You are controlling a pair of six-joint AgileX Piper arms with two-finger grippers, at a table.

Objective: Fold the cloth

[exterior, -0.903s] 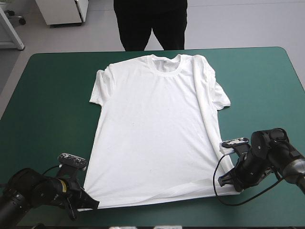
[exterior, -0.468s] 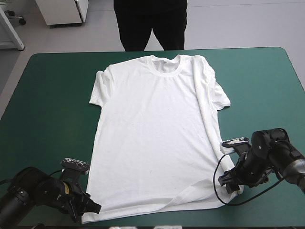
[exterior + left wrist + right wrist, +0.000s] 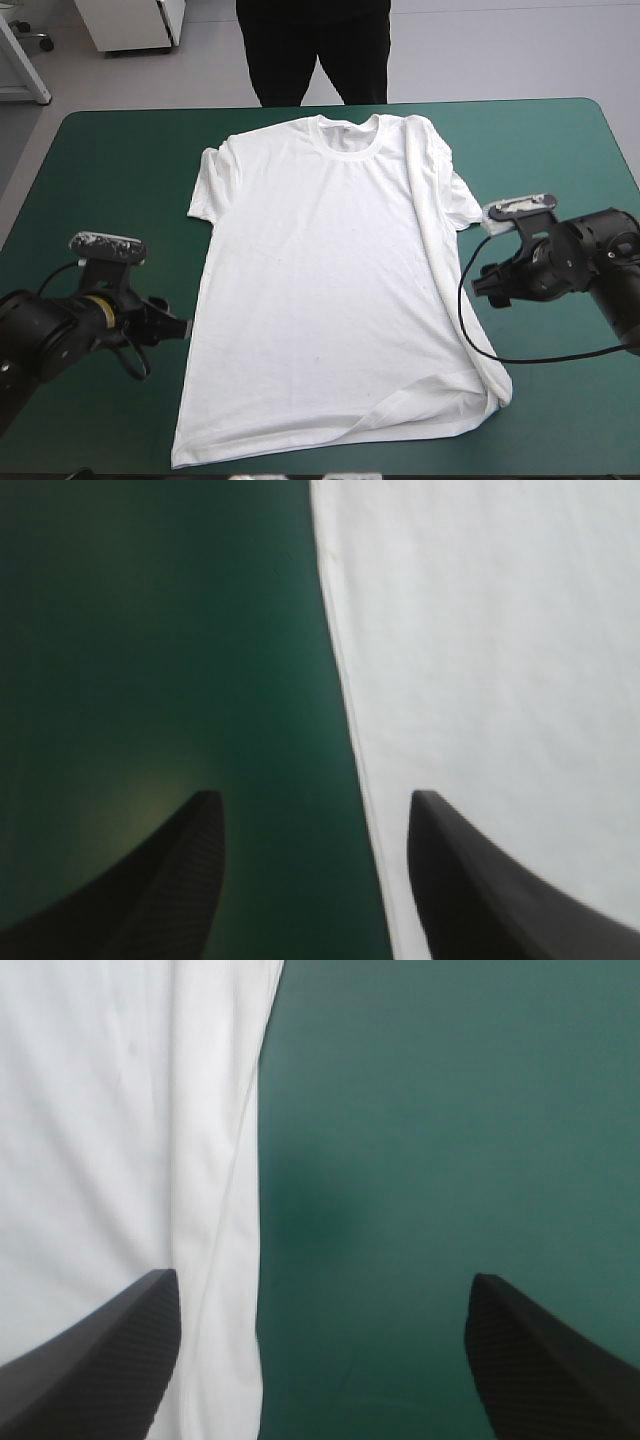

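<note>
Flanking spread T-shirt (image 3: 320,290): left gripper (image 3: 181,328) at 9 o'clock, right gripper (image 3: 480,287) at 3 o'clock, fingers apart on both.

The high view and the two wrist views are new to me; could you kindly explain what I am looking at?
This is a robot with two arms at a table with a teal-green cover. The high view looks down from above and behind it. Each wrist view comes from a camera on one arm, looking along that arm's two black fingers. A white T-shirt lies spread flat, collar toward the far edge, with the side nearest the right arm rolled over. The left gripper and the right gripper are at the shirt's two long sides. Both stand open and hold nothing; in each wrist view the shirt's edge runs between the fingers.
</note>
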